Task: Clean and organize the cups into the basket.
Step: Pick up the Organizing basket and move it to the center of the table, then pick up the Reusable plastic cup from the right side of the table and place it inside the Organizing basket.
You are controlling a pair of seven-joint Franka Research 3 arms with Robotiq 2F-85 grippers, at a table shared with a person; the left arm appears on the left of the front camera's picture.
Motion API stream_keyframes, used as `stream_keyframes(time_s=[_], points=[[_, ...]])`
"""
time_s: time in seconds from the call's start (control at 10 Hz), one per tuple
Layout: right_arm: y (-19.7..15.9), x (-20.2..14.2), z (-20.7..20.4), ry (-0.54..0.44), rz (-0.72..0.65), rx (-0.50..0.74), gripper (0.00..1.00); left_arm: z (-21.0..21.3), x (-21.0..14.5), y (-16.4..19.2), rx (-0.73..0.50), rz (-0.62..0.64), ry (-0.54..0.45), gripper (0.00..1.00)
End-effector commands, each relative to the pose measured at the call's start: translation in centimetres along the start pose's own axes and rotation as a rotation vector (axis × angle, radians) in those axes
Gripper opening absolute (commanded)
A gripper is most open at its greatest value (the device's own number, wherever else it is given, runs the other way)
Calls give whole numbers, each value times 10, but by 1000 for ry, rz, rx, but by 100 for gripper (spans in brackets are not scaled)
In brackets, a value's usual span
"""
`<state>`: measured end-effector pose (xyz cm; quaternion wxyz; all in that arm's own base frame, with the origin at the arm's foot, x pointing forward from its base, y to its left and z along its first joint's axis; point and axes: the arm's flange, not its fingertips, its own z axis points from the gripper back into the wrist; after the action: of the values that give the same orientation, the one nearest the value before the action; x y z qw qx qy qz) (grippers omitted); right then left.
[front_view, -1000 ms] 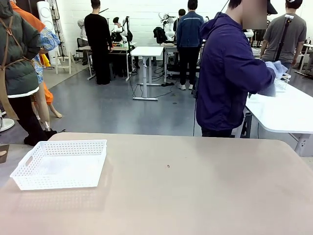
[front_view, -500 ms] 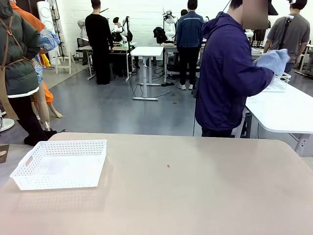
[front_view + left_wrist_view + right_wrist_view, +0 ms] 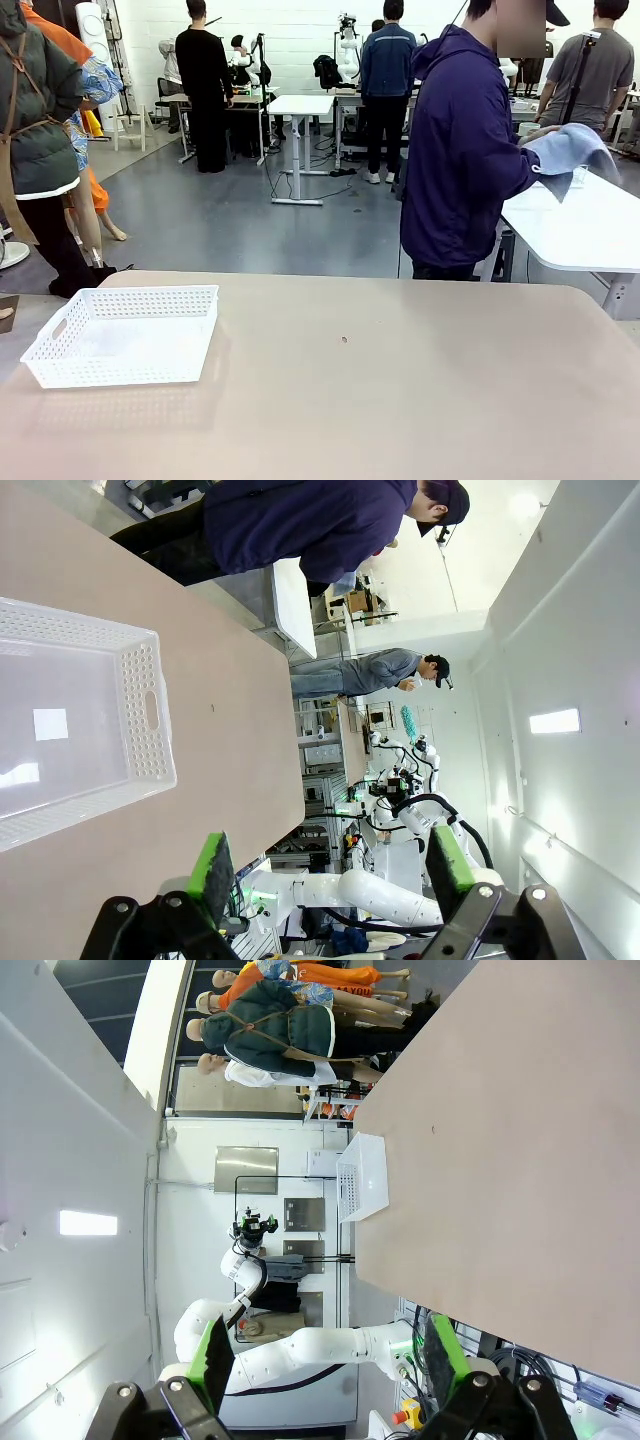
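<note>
Down at lower left of the front view, the basket (image 3: 120, 368) sits on the tan table (image 3: 400, 400) with nothing in it, one handle cut-out facing the frame's left edge. From the left wrist it lies up and left of the left gripper (image 3: 330, 865), whose fingers are spread wide. The right gripper (image 3: 328, 1350), equally agape, sees it small and far off at mid-frame. The left arm looks nearer. At upper right, a person (image 3: 465, 150) holds a pale blue cloth (image 3: 570, 150).
</note>
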<state>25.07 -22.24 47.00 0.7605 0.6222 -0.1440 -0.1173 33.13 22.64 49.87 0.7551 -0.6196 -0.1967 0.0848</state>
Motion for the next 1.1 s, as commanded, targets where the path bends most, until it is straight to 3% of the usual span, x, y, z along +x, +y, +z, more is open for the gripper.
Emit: stream_keyframes(time_s=[0.0, 1.0], points=[[2, 0, 1, 1, 9, 0, 100, 1, 1, -2, -8, -4, -4, 100], [2, 0, 1, 1, 9, 0, 100, 1, 1, -2, -8, -4, -4, 100]])
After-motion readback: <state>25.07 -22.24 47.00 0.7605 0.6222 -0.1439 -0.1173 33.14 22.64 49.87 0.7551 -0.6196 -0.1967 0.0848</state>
